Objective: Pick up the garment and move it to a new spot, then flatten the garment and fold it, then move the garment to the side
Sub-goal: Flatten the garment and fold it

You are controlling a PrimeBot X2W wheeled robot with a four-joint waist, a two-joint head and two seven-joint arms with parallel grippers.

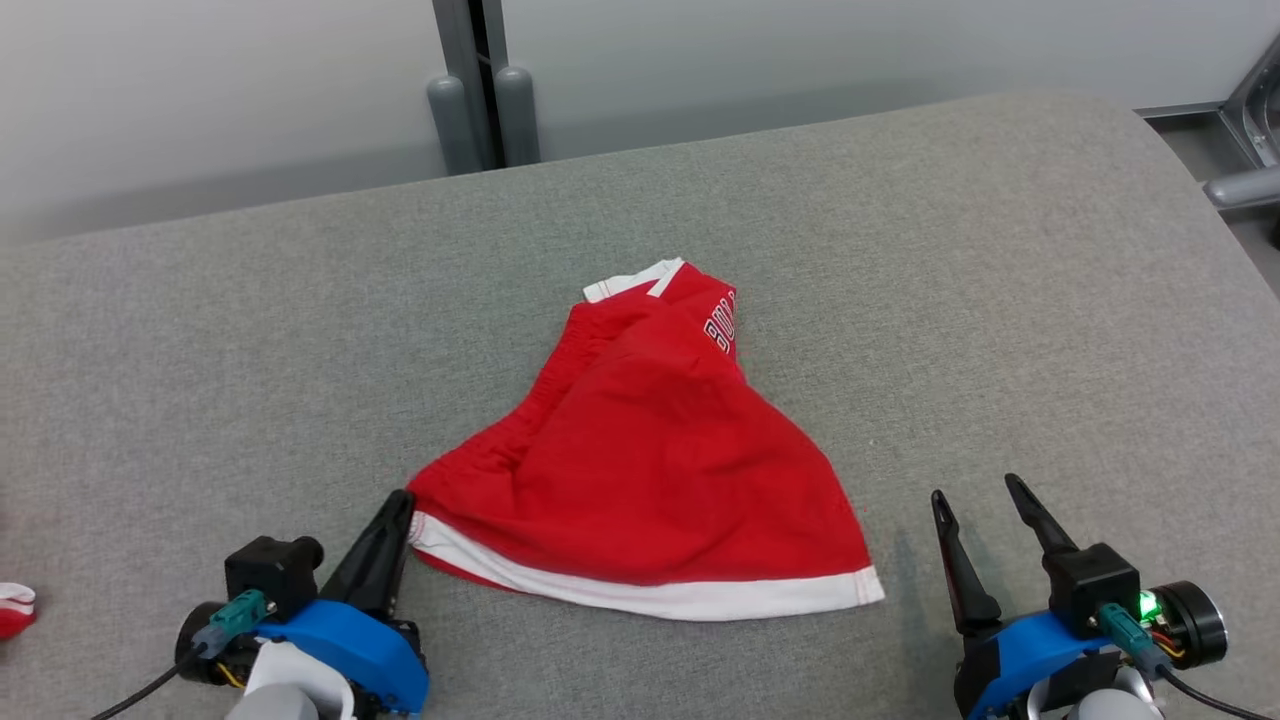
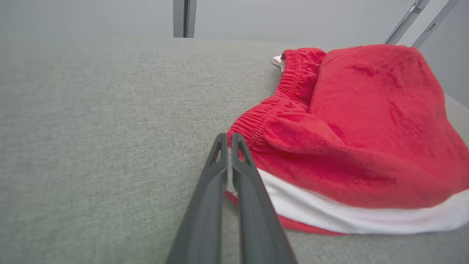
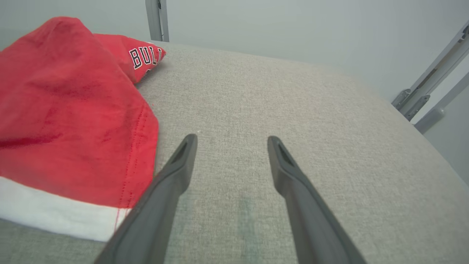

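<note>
At lower left of the head view, left pincer (image 1: 398,505) angled forward and to the right, low over the grey counter (image 1: 250,350). Fingers pressed together, pinching the garment (image 1: 650,450) at its near left corner by the white hem. Garment: red shorts, rumpled, lying mid-counter. Right pincer (image 1: 975,492) points forward, fingers spread wide, holding nothing, just beside the garment's right hem corner, a gap between them.

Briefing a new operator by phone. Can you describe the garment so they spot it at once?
Start at the grey padded table; near its middle lies the red garment, crumpled into a triangle. Unlike the small red scrap at the far left, it is large, with a white hem band and lettering.
</note>
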